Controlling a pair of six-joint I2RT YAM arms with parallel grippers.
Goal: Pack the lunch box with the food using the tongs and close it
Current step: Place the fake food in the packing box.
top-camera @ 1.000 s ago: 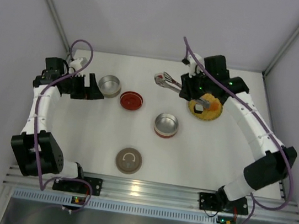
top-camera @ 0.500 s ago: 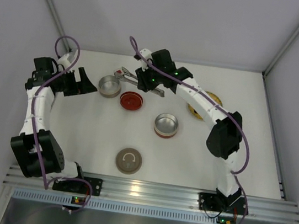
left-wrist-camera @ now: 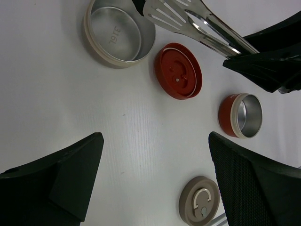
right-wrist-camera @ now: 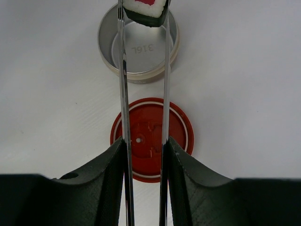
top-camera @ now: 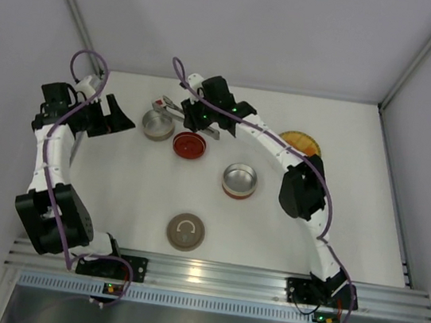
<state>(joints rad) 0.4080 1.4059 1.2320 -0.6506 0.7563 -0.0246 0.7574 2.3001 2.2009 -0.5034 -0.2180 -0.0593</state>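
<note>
My right gripper (top-camera: 205, 118) (right-wrist-camera: 145, 155) is shut on the silver tongs (top-camera: 179, 111) (right-wrist-camera: 123, 70), squeezing their two arms together. The tong tips pinch one piece of food, a white roll with black wrap and red centre (right-wrist-camera: 146, 9) (top-camera: 159, 104). It hangs over the far rim of the lunch box's open beige-rimmed tin (right-wrist-camera: 138, 47) (top-camera: 157, 126) (left-wrist-camera: 120, 33), which looks bare inside. The tongs (left-wrist-camera: 197, 23) also cross the top of the left wrist view. My left gripper (top-camera: 114, 118) (left-wrist-camera: 155, 174) stands open and holds nothing, just left of that tin.
A red lid (top-camera: 189, 145) (right-wrist-camera: 151, 139) (left-wrist-camera: 178, 70) lies under the tongs. A red-walled tin (top-camera: 239, 180) (left-wrist-camera: 241, 115) stands mid-table and a beige lid (top-camera: 185, 231) (left-wrist-camera: 201, 206) lies nearer the front. The yellow plate (top-camera: 300, 141) sits back right, half behind my right arm.
My right arm has swung left from the yellow plate, carrying the roll in the tongs to the beige tin. My left gripper has drawn back a little to the left.
</note>
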